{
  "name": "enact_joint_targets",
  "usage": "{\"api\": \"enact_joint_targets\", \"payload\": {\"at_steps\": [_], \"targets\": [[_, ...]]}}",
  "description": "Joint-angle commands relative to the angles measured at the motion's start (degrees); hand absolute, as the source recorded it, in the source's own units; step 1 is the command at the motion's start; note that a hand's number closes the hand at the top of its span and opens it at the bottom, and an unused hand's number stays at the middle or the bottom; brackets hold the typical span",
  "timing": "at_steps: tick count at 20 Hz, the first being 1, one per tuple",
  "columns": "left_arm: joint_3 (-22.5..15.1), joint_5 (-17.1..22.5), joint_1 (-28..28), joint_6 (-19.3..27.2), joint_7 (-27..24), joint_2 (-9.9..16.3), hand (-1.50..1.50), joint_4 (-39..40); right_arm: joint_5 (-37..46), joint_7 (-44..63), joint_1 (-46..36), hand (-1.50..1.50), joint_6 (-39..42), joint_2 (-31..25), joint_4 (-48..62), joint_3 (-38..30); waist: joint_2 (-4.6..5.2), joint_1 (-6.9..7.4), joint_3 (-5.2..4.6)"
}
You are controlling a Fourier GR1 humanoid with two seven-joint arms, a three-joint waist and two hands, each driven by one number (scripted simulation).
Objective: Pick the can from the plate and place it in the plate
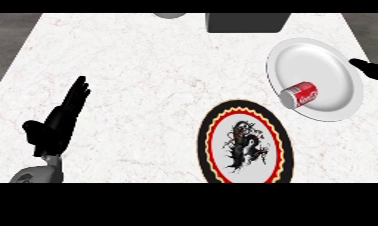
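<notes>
**Robot hand at the right edge closes in on a can that may roll**

Robot hand on the left (60, 120) rests near the desk's left edge, fingers straight and released, holding nothing and well apart from everything else. It plays no part for now and poses little risk where it sits.

Moving right, the patterned plate (245, 142) with its red and black rim lies by the desk's (148, 60) front edge, bare of any can. It looks like the destination. Just beyond it, toward the right edge, the white plate (317, 65) carries the red can (299, 94), which lies on its side at the plate's front-left rim.

That is the main hazard: a can lying down on a sloped rim could roll off onto the desk, or further into the plate, if a finger nudges it before the grasp closes. A sideways touch could also shift the white plate itself.

At the far right edge only a dark tip of the right robot hand (363, 67) shows, just over the white plate's rim; I cannot tell whether it is released or clenched. It is not touching the can, so the pick is not yet made.
</notes>
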Motion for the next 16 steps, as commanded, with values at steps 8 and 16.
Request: {"api": "enact_joint_targets", "payload": {"at_steps": [8, 16], "targets": [[-0.1, -1.0, -0.6, -0.4, -2.2, -0.9, 0.00, 2.2, -9.8, -19.0, 14.9, -1.50, 21.7, -11.5, 9.2, -8.9, 0.15, 0.16, -0.01], [-0.4, -1.7, -0.5, 0.0, -1.9, -1.9, 0.00, 1.6, -6.2, -33.7, 14.2, -1.50, 24.3, -15.8, 27.0, -7.4, 0.30, 0.92, 0.09]]}}
